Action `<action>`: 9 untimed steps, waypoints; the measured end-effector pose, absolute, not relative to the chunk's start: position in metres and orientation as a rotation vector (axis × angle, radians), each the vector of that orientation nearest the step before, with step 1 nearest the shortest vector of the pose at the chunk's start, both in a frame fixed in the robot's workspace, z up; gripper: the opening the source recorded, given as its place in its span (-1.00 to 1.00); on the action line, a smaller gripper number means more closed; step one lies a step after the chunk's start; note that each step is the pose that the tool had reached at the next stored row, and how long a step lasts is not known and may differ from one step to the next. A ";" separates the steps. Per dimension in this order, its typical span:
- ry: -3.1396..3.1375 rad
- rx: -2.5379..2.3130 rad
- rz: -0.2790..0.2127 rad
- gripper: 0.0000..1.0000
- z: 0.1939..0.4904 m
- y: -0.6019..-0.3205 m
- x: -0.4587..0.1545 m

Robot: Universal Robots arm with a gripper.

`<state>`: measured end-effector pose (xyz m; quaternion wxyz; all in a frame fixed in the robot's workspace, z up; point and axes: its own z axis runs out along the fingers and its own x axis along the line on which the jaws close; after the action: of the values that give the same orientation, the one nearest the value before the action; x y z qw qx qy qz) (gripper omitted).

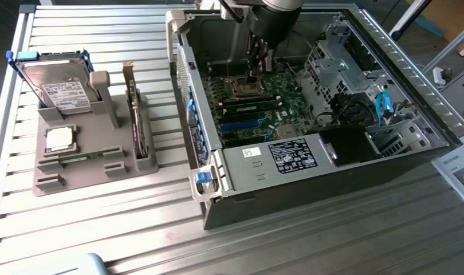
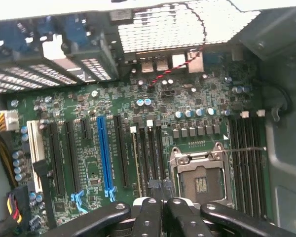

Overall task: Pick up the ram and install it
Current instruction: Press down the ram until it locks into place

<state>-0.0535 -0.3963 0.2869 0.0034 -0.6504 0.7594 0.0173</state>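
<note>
My gripper [image 1: 256, 77] reaches down into the open computer case [image 1: 216, 172], just above the motherboard [image 2: 89, 98] near the empty processor socket [image 2: 200, 180]. In the wrist view the gripper [image 2: 160, 201] is shut, its black fingers [image 2: 147, 217] pressed together over the memory slots [image 2: 148, 153] beside the socket. There is nothing between the fingertips. One green ram stick [image 1: 251, 105] sits in a slot below the socket. A second green stick [image 1: 87, 155] lies in the grey holder [image 1: 79, 172].
The grey holder on the exterior view's left also carries a hard drive [image 1: 56, 86], a square silver chip [image 1: 58, 138] and an upright dark card [image 1: 136, 126]. A drive cage [image 1: 339, 57], cables [image 1: 381, 106] and the power supply [image 1: 289, 154] crowd the case.
</note>
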 end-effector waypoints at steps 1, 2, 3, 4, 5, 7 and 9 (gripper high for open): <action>2.401 -2.015 0.054 -0.77 0.287 -0.396 -0.053; 2.419 -1.992 0.054 -0.77 0.287 -0.396 -0.053; 2.439 -1.967 0.054 -0.77 0.287 -0.396 -0.053; 2.468 -1.930 0.054 -0.77 0.287 -0.396 -0.053; 2.491 -1.899 0.053 -0.77 0.286 -0.396 -0.053; 2.533 -1.841 0.053 -0.77 0.286 -0.396 -0.053; 2.571 -1.787 0.053 -0.77 0.286 -0.396 -0.053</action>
<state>-0.0535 -0.3964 0.2856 0.0051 -0.5708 0.8209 0.0168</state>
